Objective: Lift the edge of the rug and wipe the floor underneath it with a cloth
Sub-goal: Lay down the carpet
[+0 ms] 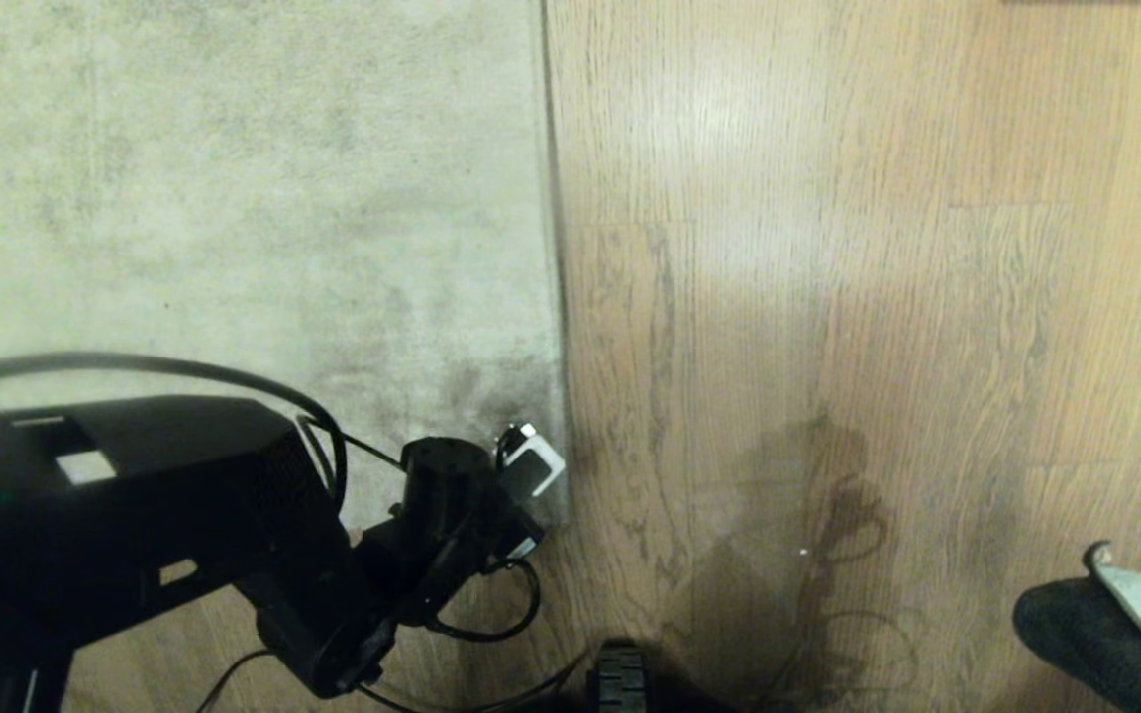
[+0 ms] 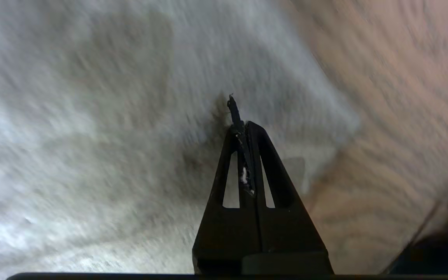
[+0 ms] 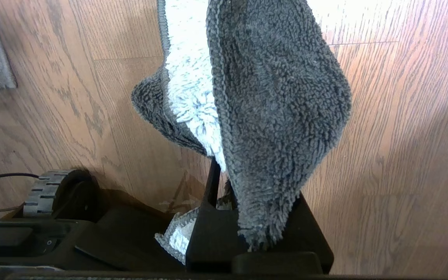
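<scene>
Jaws together on left gripper [image 2: 243, 128] over rug [image 1: 234, 198] corner; right gripper's clamped on cloth [image 3: 270, 97].

A tiny white speck [image 1: 804, 552] sits inside a dark cast shadow [image 1: 759, 515], and far beyond the speck, up and right, a thin dark strip [image 1: 1105, 2] too cropped to identify.

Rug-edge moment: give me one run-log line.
left claw: shut, over rug corner | right claw: shut on cloth, above floor | rug flat, not yet lifted
</scene>
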